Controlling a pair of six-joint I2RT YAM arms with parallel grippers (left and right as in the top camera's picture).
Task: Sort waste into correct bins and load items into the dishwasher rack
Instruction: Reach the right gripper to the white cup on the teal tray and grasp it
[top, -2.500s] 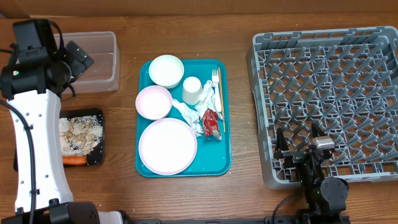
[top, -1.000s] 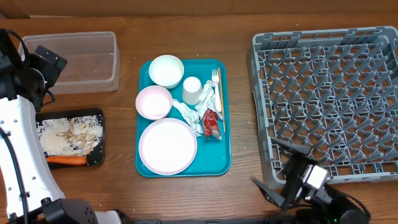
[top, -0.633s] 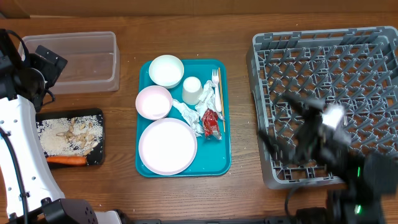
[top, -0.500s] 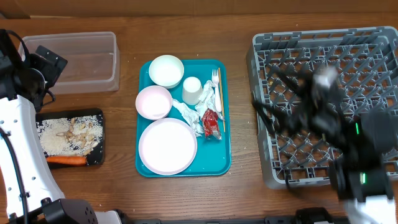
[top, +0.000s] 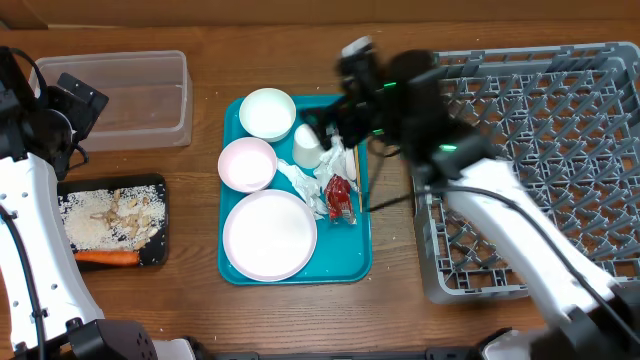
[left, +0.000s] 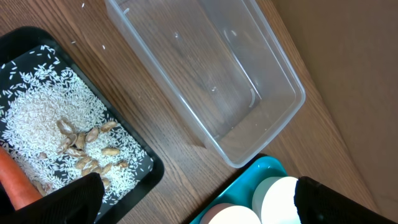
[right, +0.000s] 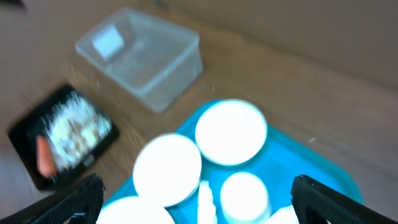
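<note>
On the teal tray (top: 355, 255) lie a white bowl, a pink bowl, a round plate (top: 269, 234), a small cup (top: 308, 146), crumpled napkins (top: 308, 185), a red wrapper (top: 340, 198) and a wooden stick (top: 354, 172). My right gripper (top: 335, 128) hovers, blurred, over the tray's far right by the cup and is open (right: 199, 205) and empty. The fork is mostly hidden under it. My left gripper (top: 72, 110) is open (left: 199, 211) beside the clear tub (top: 135, 97). The black tray (top: 115, 220) holds rice, beige scraps and a carrot (top: 105, 257). The grey rack (top: 560, 150) is at right.
The right arm stretches from the near right across the rack's left edge to the teal tray. The white left arm runs along the table's left side, next to the black tray. Bare wood lies between the tub and the teal tray.
The right arm has swung from the table's near right corner up across the rack to above the teal tray. The left arm has stayed still over the last second.
</note>
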